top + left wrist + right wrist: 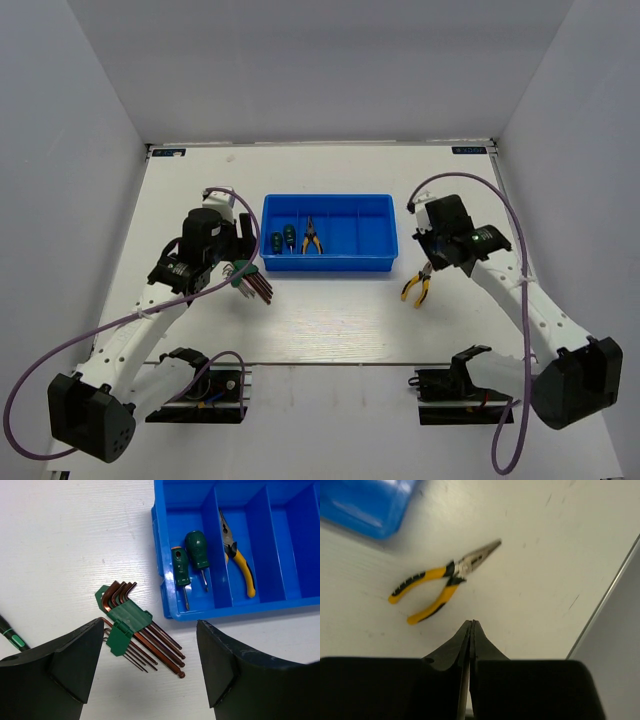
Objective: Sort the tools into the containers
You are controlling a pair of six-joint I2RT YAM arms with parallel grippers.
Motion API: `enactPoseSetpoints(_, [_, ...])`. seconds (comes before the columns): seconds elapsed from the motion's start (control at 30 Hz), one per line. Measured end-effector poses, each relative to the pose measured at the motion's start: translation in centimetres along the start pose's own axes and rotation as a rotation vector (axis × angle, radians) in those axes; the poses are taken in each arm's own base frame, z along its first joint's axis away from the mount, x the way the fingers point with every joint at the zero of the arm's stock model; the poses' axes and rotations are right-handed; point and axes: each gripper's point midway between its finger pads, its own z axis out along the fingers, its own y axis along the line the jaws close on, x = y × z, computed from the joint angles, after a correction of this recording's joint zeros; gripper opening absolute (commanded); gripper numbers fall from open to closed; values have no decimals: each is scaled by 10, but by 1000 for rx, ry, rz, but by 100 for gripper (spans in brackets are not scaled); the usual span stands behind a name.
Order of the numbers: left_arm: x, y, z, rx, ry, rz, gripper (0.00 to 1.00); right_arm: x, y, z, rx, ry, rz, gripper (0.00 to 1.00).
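Observation:
The blue tray (378, 262) stands at the table's middle. Two green-handled screwdrivers (180, 572) (197, 550) lie in its leftmost compartment. One yellow-and-black pliers (240, 562) lies in the second compartment. The hex key set (131, 625) in its green holder lies on the table beside the tray's near left corner (252, 280). My left gripper (150, 665) is open and empty just above and short of it. The second pliers (440, 580) lies on the table right of the tray (417, 287). My right gripper (471, 624) is shut and empty, hovering near that pliers.
A thin dark rod with a green band (10, 632) shows at the left edge of the left wrist view. The tray's two right compartments (370, 232) hold nothing. White walls close in the table; its right edge (605, 605) runs close to my right gripper.

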Motion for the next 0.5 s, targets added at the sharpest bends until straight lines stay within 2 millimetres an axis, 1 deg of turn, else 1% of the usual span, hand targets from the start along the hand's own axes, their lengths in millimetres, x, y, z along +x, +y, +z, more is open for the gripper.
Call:
enactPoseSetpoints(0.03, [0,-1,0,4,1,0,85,14,0,2,1,60,33,7])
enactPoseSetpoints(0.07, [0,-1,0,6,1,0,85,27,1,4,-2,121,64,28])
enactPoseSetpoints(0.1, [0,-2,0,9,2,0,85,37,3,6,-7,171,98,35])
enactPoseSetpoints(0.13, [0,-2,0,9,2,0,85,46,4,8,-15,221,128,37])
enactPoseSetpoints(0.27, [0,-2,0,12,2,0,85,71,21,18,-102,366,253,47])
enactPoseSetpoints(0.37, [0,-2,0,12,2,0,85,80,38,30,-194,455,338,47])
enactPoseSetpoints(0.5, [0,-2,0,14,2,0,85,85,50,44,-272,519,435,48])
